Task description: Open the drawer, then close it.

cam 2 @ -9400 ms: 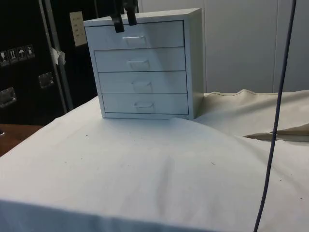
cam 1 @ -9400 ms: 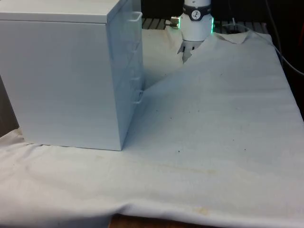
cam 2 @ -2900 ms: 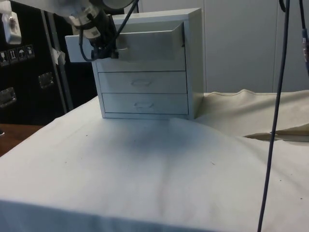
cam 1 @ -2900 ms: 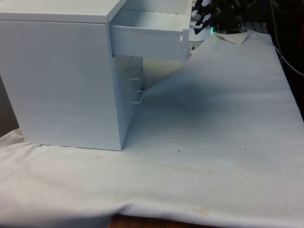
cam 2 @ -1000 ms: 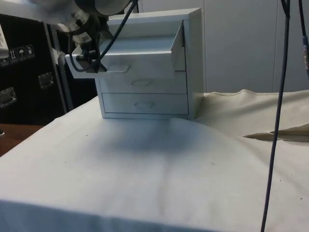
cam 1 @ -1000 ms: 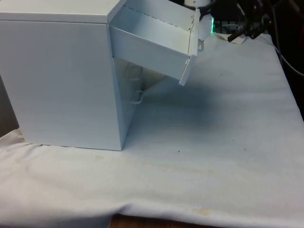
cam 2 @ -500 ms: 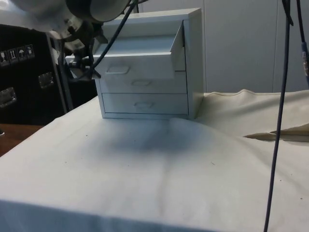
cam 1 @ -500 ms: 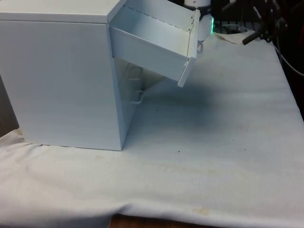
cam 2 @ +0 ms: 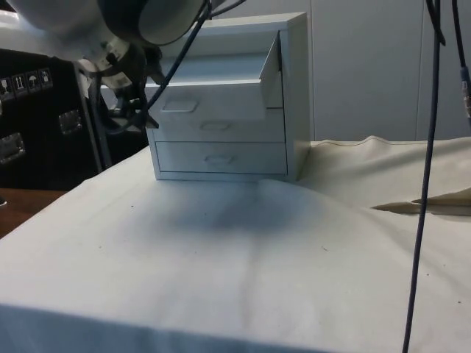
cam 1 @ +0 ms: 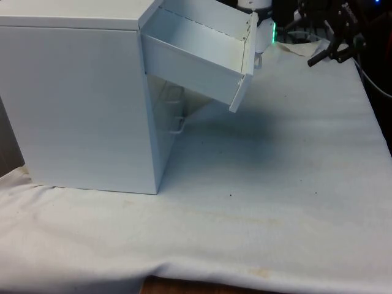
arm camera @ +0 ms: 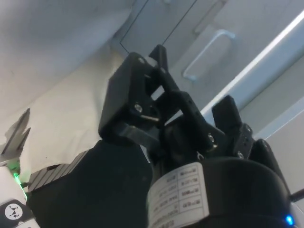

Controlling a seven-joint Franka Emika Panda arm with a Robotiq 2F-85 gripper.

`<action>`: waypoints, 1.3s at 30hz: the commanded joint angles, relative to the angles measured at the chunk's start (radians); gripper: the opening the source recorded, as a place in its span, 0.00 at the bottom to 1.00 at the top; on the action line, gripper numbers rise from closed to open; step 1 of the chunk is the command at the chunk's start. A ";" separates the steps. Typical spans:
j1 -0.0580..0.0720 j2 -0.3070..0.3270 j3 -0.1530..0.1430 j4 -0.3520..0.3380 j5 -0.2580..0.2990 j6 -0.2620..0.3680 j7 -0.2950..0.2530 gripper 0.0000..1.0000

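In the front view the top drawer [cam 1: 202,58] hangs pulled out of the white chest [cam 1: 79,98], its front sagging downward toward the front view's right. In the side view the gripper [cam 2: 131,110] hovers apart from that drawer [cam 2: 210,88]. In the wrist view the fingers [arm camera: 159,59] stand apart, holding nothing, near the top drawer's handle [arm camera: 209,52].

The chest of drawers [cam 1: 79,104] looks like smooth, matt white painted sheet metal, as does its open top drawer [cam 1: 196,58]. The tablecloth [cam 1: 275,184] is soft, matt white woven cloth, creased and speckled. The gripper [arm camera: 199,102] is hard black plastic with a dull sheen.
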 commanded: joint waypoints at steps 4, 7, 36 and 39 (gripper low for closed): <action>-0.001 0.000 0.000 -0.002 0.001 0.004 0.001 0.59; -0.005 -0.003 0.003 -0.007 0.009 0.017 0.002 0.49; -0.024 -0.016 -0.056 -0.080 -0.005 0.066 -0.005 0.00; -0.024 -0.019 -0.062 -0.082 -0.006 0.066 -0.007 0.00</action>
